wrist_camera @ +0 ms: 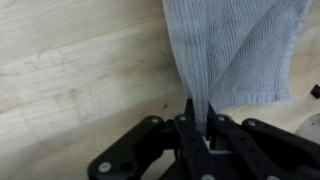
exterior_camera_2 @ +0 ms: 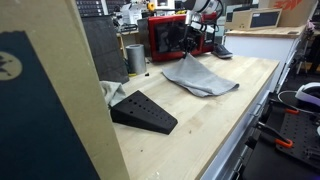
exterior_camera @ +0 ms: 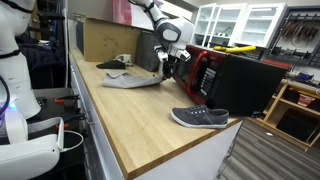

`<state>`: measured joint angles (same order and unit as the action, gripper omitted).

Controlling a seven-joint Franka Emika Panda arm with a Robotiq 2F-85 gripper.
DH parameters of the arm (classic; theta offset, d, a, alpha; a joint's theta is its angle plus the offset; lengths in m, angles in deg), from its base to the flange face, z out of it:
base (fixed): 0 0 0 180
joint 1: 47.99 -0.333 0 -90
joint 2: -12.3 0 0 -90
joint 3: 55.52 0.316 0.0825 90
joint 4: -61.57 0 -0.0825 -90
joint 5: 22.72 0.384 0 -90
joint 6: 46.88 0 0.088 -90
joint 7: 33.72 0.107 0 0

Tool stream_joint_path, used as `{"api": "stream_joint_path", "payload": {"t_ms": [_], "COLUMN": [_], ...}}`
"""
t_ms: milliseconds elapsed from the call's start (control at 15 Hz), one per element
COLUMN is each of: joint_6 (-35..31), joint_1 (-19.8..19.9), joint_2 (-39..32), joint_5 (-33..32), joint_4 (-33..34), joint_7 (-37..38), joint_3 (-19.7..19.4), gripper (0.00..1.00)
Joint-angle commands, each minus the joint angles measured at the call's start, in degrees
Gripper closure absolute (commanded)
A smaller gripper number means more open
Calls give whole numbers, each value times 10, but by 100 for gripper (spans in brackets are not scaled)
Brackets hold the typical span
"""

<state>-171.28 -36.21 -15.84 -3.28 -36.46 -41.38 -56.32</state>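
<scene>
On the tabletop [exterior_camera: 150, 125], in an exterior view, we see the cloth [exterior_camera: 130, 80] running from the hand [exterior_camera: 165, 68] toward the cardboard box [exterior_camera: 105, 40], with a shoe [exterior_camera: 200, 117] nearby | in an exterior view, the cloth's pinched corner is raised and the metal cup [exterior_camera_2: 135, 57] has its contents hidden | in the wrist view, the fingers are together, pinching the cloth's near corner, and the cloth spreads straight ahead.

I was working in a robotics lab with a workshop feel. A long wooden tabletop [exterior_camera: 130, 125] ran like a workbench, and behind it hung a pegboard of hand tools [exterior_camera: 300, 35] beside white glass-fronted cabinets [exterior_camera: 235, 22]. A cardboard box [exterior_camera: 105, 40] sat at the far end. The white arm whose claw [wrist_camera: 198, 112] I drove stood by the bench, and a black perforated panel [exterior_camera_2: 295, 135] carried a red-handled tool [exterior_camera_2: 283, 142].
</scene>
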Motion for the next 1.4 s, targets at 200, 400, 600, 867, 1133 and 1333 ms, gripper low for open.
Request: {"api": "stream_joint_path", "payload": {"t_ms": [200, 400, 600, 867, 1133, 1333], "joint_6": [-65, -87, -109, -123, -117, -103], "joint_1": [-35, -63, -89, -109, -118, -123], "joint_2": [94, 124, 157, 209, 276, 326], "joint_5": [-56, -94, -127, -153, -146, -134], "joint_4": [-103, -152, -207, -282, -357, -412], "joint_7": [-10, -9, -12, -20, -59, -108], "joint_3": [0, 6, 13, 25, 39, 38], "gripper": [97, 97, 97, 97, 97, 97]}}
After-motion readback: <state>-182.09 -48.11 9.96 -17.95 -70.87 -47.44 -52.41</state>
